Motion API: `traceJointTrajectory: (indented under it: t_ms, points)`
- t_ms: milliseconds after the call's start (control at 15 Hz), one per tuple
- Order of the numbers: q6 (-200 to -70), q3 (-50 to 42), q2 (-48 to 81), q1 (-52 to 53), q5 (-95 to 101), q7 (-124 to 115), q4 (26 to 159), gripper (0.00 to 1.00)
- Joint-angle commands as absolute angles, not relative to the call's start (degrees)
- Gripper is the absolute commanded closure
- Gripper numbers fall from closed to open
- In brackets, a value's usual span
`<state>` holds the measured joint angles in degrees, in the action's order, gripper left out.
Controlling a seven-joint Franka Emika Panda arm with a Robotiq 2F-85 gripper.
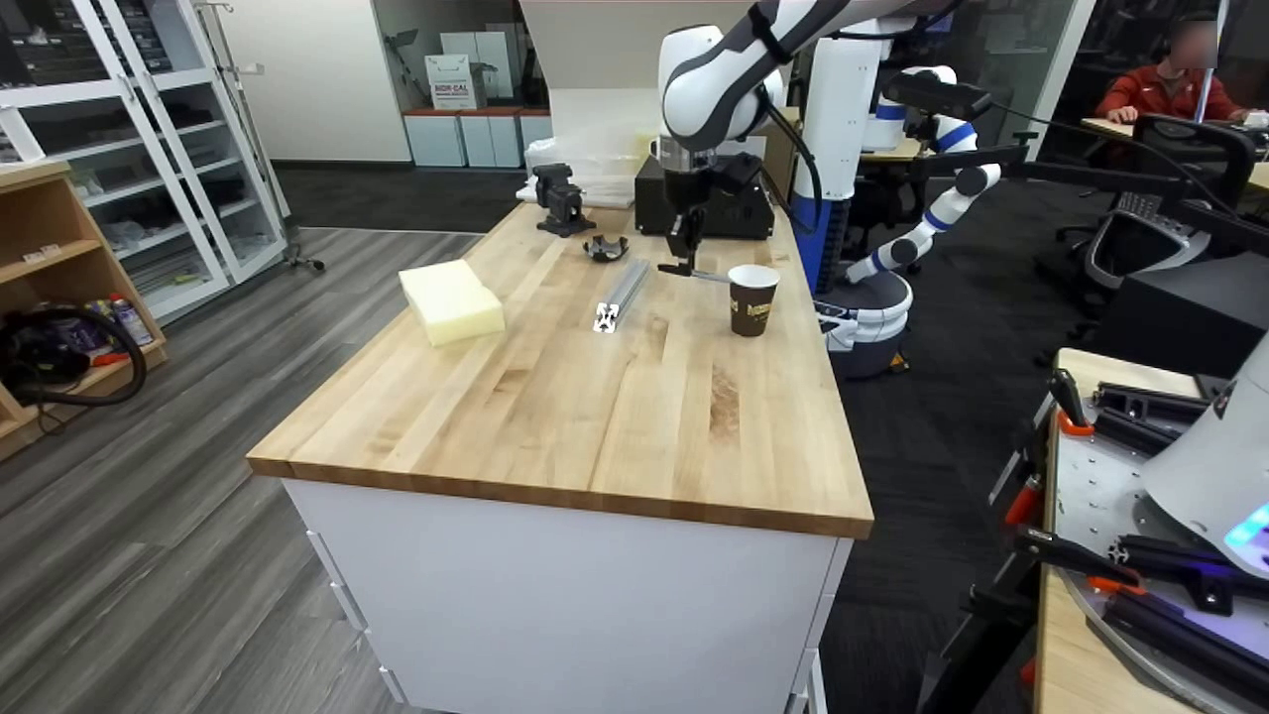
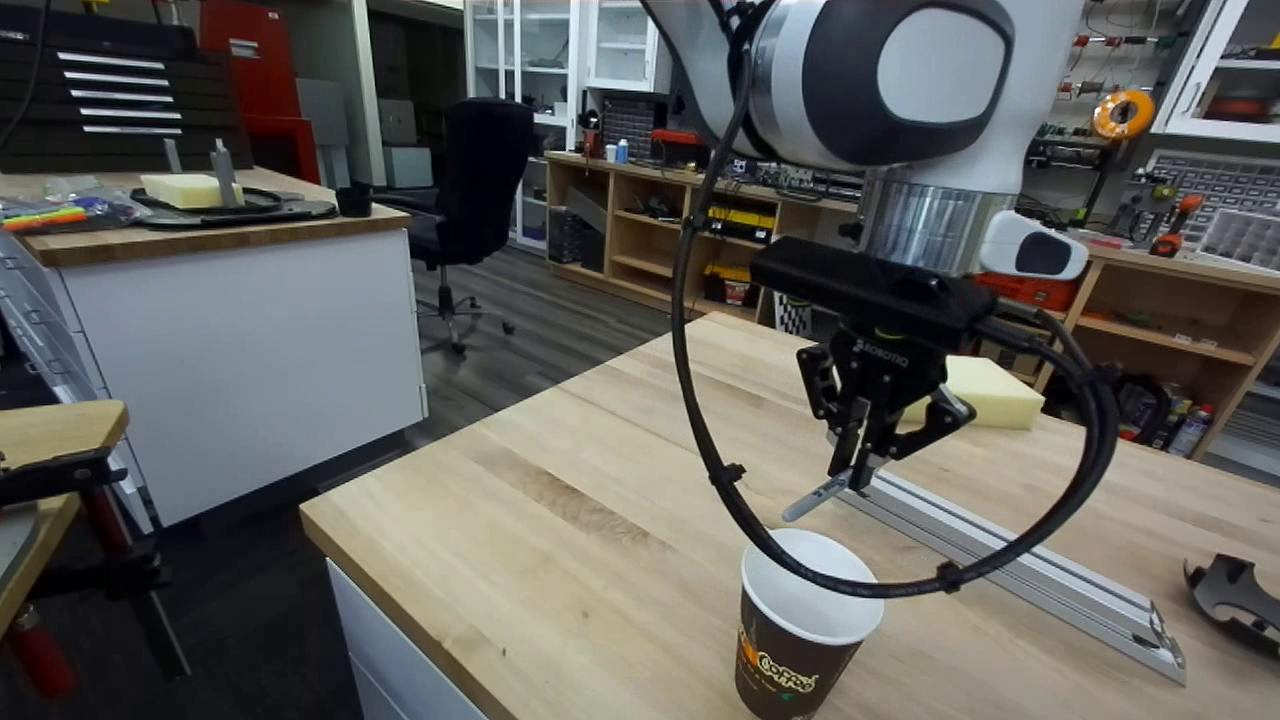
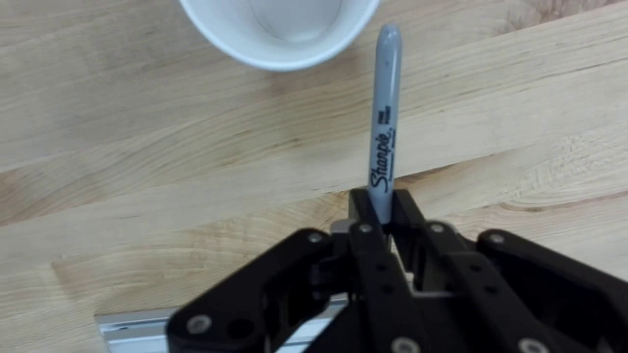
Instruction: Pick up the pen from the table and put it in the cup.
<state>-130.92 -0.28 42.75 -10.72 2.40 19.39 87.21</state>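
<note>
As seen from the wrist, pinching the gray pen [image 3: 385,120] in the gripper [image 3: 381,197], just beside the cup [image 3: 287,51]. In an exterior view, hanging between the cup and a metal rail [image 1: 623,296]. In an exterior view, holding the pen [image 2: 820,497] near the cup's rim.

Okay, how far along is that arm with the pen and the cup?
Done, it seems: pickup, as the pen appears clear of the table. In hand: the gripper is closed on the pen, whose grey end shows beside the mouth of the cup in the wrist view. Remaining: the pen is outside the cup, so it probably needs bringing over the opening, tipping down and releasing.
</note>
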Motion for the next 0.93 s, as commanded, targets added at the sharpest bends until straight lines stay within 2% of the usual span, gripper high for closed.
traceJointTrajectory:
  t_ms: [0,267,867]
  points:
    - [-137.52,1.70,38.69,-14.12,-0.73,23.68,93.14,0.97]
    - [-140.57,2.88,37.30,-16.16,-3.36,27.14,95.36,0.97]
    - [-131.43,3.28,35.36,-16.48,-5.14,29.83,94.96,0.97]
